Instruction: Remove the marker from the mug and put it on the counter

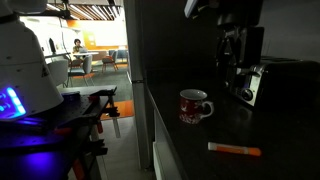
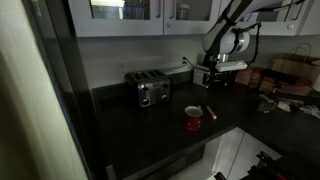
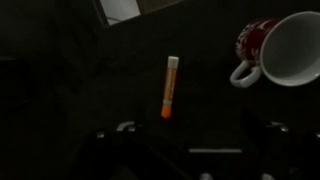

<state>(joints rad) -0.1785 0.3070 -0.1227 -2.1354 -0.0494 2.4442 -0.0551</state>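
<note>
marker point(image 3: 170, 87): lies flat on the counter point(image 1: 185, 140), out of the mug, orange body with the paler end away from the wrist camera.
mug point(image 3: 275, 50): upright on the counter, its mouth holding nothing; in the wrist view it sits toward the upper right, handle turned toward the marker.
marker to mug: near but apart, with a strip of bare dark worktop between them in all three views.
gripper point(image 3: 200, 140): fingers spread apart and clamped on nothing; they show only as dim shapes along the bottom of the wrist view.
gripper height: hangs well above the counter in an exterior view point(image 2: 211, 72), well out from the back wall and beyond the mug.
toaster point(image 2: 152, 91): stands toward the back of the counter, well apart from the mug and marker.
front edge: straight; in an exterior view the mug point(image 2: 194, 118) and marker point(image 2: 210, 112) sit on the half of the counter nearer this edge.
open room: bare worktop lies all around the marker, and between the toaster and the mug.
overhead: wall cabinets point(image 2: 130, 15) hang above the back of the counter.
</note>
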